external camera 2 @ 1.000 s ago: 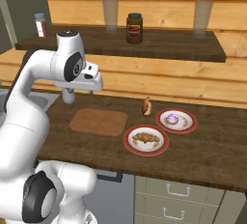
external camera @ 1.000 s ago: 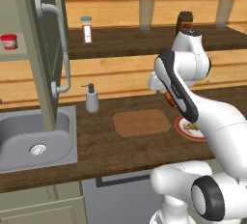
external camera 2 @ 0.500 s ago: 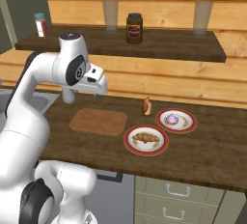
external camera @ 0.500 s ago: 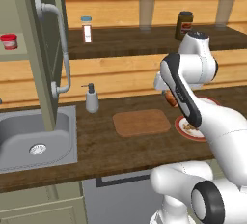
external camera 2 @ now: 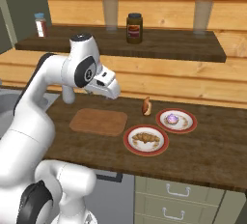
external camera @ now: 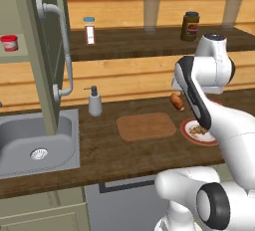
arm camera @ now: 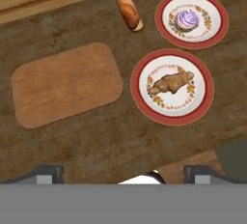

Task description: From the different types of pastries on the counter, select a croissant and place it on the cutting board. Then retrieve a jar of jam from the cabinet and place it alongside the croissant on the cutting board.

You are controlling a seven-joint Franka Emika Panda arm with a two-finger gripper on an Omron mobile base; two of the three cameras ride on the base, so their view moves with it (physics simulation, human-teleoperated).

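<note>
In the hand view my gripper hangs open above the counter, its fingertips wide apart and holding nothing. The croissant lies on a red-rimmed plate, ahead and right of the gripper; the croissant sits just right of the cutting board. The bare cutting board lies ahead and left. A purplish pastry rests on a second plate, and an oblong golden pastry lies straight on the counter. The red jar of jam stands on the shelf of the cabinet, far left.
A sink with a tall faucet and a soap dispenser lie left of the board. On the wooden wall shelf stand a dark brown jar and a clear shaker. Drawers sit under the counter's right part.
The gripper's fingers have stayed open. The arm's upper part has swung a little toward the plates. The pastries, plates and board lie as before.
</note>
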